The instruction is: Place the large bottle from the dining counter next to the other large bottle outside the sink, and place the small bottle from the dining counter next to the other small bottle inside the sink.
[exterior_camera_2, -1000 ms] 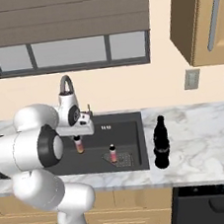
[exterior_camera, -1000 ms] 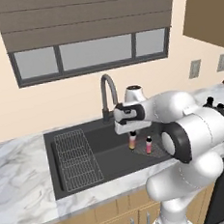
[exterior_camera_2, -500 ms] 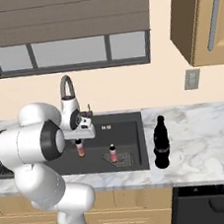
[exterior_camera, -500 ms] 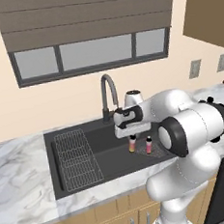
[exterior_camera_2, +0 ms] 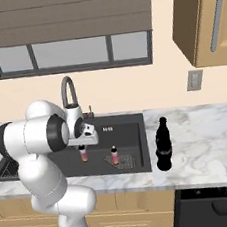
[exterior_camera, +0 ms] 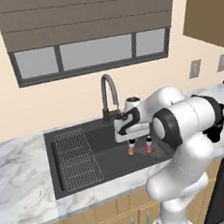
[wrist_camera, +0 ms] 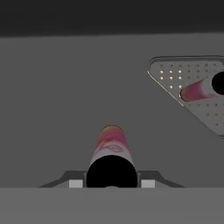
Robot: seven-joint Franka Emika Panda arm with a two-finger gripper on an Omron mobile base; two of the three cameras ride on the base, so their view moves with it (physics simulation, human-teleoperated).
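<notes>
Gripper (wrist_camera: pixel 112 183) clamps the small bottle (wrist_camera: pixel 110 151), dark-capped, pink fading to orange-yellow, upright inside the sink (exterior_camera: pixel 108 158). At two o'clock in the hand view stands the other small bottle (wrist_camera: pixel 202 89), pink-red, on the drain mat (wrist_camera: pixel 175 74).

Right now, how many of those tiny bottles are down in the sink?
2. The tiny pink-to-orange bottle is held upright between the robot's fingers over the dark basin floor; the tiny pink-red bottle stands beside it on the perforated drain mat. The arm could hide more.

Beige wall (exterior_camera: pixel 74 100), three-pane window (exterior_camera: pixel 91 54) under brown blind (exterior_camera: pixel 85 14), wood upper cabinet (exterior_camera_2: pixel 202 19), wall outlets (exterior_camera_2: pixel 194 80), marble counter (exterior_camera_2: pixel 204 134).
</notes>
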